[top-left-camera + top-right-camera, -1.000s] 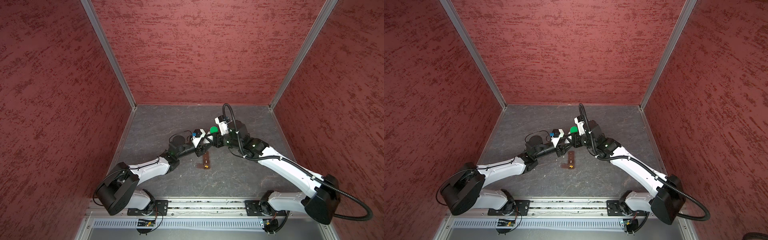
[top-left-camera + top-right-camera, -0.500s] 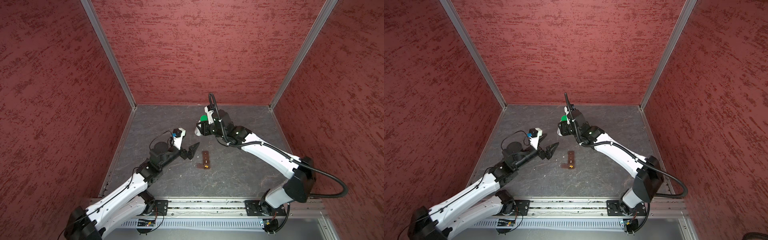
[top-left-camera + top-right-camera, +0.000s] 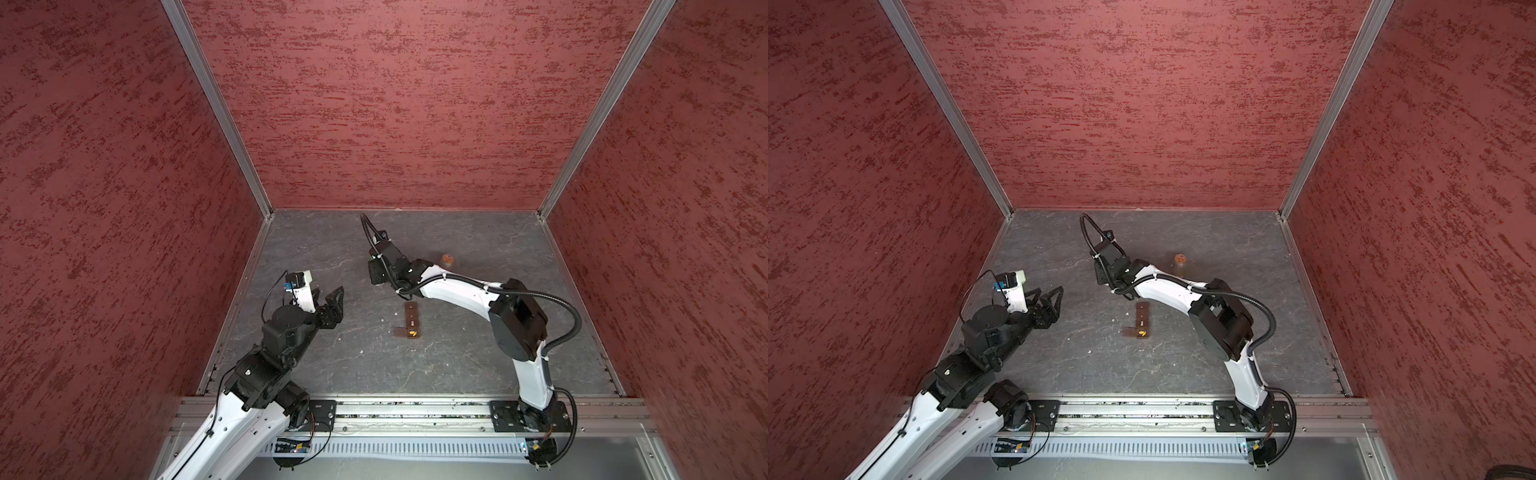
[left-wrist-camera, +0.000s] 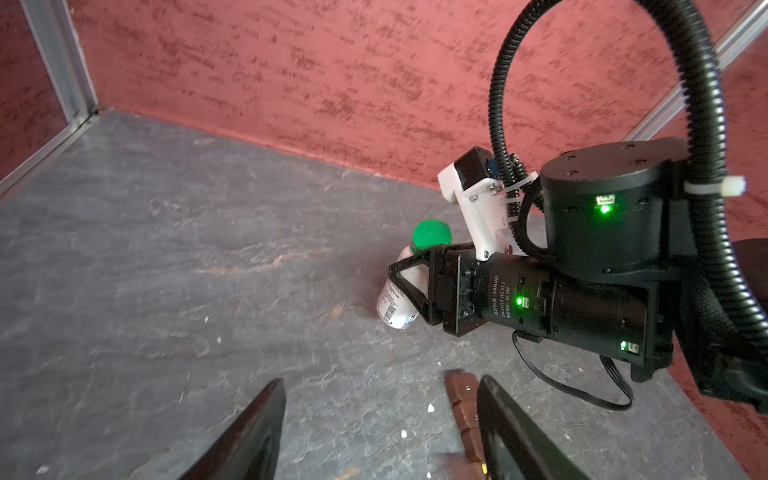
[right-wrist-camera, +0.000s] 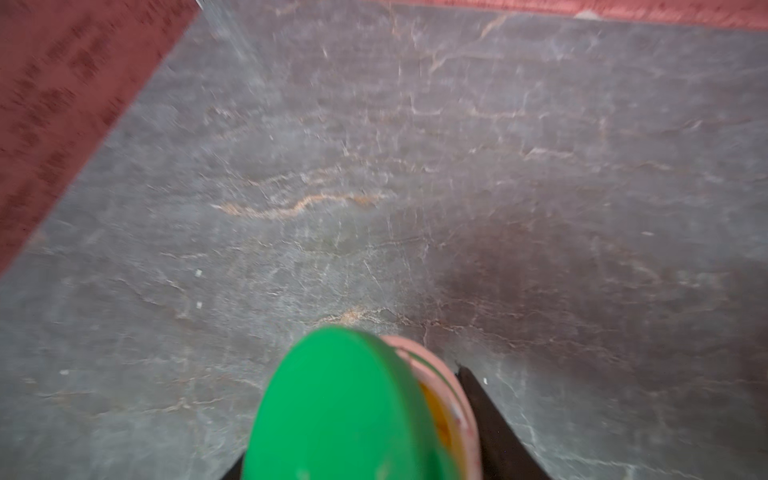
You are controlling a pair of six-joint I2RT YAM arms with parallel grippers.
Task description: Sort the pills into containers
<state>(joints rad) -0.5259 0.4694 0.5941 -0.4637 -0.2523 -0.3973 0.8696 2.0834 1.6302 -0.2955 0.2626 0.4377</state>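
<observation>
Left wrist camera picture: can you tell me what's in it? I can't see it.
The right arm's fingers grip a tilted white pill bottle with a green cap low near the grey floor. Nearest the camera, the left arm's two black fingers stand apart, empty, with a brown pill organizer beside one.

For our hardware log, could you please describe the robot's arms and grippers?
The left arm and right arm have white links and black joints; a ribbed black cable follows the right. The left gripper and right gripper have black triangular fingers.
</observation>
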